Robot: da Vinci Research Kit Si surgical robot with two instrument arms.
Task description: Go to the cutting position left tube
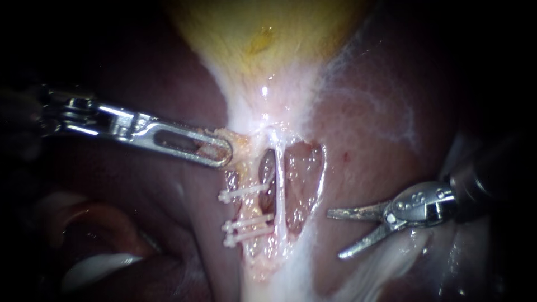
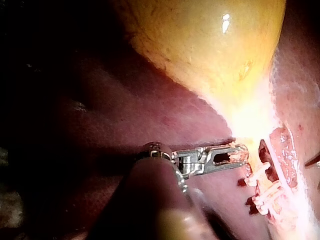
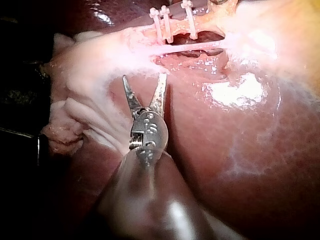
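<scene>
the left tube (image 1: 268, 179) runs down through the dissected window below the gallbladder (image 1: 268, 39), a yellowish-tan strand with three white clips (image 1: 246, 223) across it. one clip sits higher up and two sit close together lower down, with a bare stretch of tube between the upper one and the pair. just beside it on the right lies the right tube (image 1: 280, 184), thin and pale. the left instrument (image 1: 224, 154) comes in over the liver (image 1: 140, 89), its jaws clamped on a bit of yellowish tissue (image 1: 239, 142) at the gallbladder's neck, just above and left of the top clip. the left wrist view shows the same grip, with tissue visible through the slot in the jaw. the right instrument (image 1: 339, 235) sits to the right of the window, its two thin pointed jaws spread wide and holding nothing. the upper tip lies just beside the window's right edge, clear of both tubes. in the right wrist view those jaws hang over the liver's surface with the clipped tube ahead of them — near, not touching.
</scene>
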